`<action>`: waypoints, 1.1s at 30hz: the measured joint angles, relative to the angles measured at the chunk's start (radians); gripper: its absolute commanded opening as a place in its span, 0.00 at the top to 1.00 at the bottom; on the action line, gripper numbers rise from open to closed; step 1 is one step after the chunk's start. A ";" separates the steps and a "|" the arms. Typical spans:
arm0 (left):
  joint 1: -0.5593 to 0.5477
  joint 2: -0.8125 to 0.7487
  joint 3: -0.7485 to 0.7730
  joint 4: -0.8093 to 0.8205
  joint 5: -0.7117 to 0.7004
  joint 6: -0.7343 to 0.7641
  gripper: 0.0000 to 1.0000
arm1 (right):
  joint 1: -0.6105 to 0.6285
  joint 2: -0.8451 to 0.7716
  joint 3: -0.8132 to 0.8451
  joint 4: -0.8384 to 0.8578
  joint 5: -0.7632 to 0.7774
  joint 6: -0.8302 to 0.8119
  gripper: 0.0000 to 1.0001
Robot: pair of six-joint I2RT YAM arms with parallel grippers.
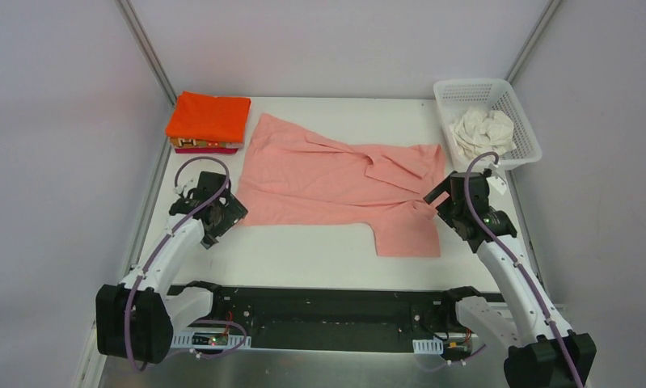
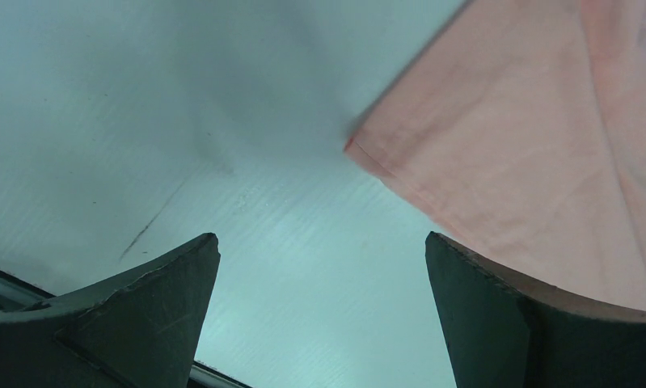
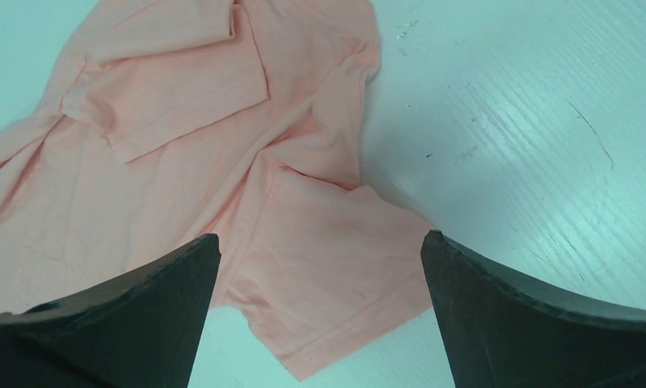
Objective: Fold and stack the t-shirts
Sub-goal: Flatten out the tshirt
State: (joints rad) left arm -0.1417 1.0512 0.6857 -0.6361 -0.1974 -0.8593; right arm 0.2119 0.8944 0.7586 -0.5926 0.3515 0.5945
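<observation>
A salmon pink t-shirt [image 1: 335,182] lies spread and rumpled across the middle of the table, one sleeve folded over its chest. My left gripper [image 1: 222,212] hovers open at its left hem corner; the left wrist view shows that gripper [image 2: 320,238] over bare table with the shirt corner [image 2: 505,145] just right of it. My right gripper [image 1: 441,198] stands open over the right sleeve, and in the right wrist view this gripper [image 3: 319,236] has the sleeve [image 3: 335,267] lying flat between its fingers, untouched. A folded orange t-shirt [image 1: 209,117] tops a stack at the back left, magenta [image 1: 210,149] showing beneath.
A white lattice basket [image 1: 467,86] at the back right holds a crumpled cream-white t-shirt [image 1: 483,132]. Grey walls close in the table on the left, the back and the right. The black base rail [image 1: 319,305] runs along the near edge.
</observation>
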 measured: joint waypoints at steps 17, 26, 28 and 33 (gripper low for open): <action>0.040 0.364 0.096 0.110 0.004 -0.049 0.33 | 0.000 0.027 -0.002 -0.014 -0.004 -0.016 0.00; 0.052 0.426 0.113 0.138 0.011 -0.050 0.55 | 0.000 0.027 -0.002 -0.018 -0.003 -0.018 0.00; 0.052 0.431 0.116 0.140 0.013 -0.050 0.58 | 0.000 0.027 -0.003 -0.018 -0.002 -0.018 0.00; 0.054 0.451 0.130 0.150 0.034 -0.048 0.64 | 0.000 0.027 -0.003 -0.020 0.005 -0.018 0.01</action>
State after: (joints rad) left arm -0.0875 1.5024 0.8158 -0.4866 -0.1631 -0.9077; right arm 0.2115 0.9211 0.7551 -0.6125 0.3561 0.5766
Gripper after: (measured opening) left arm 0.397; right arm 0.994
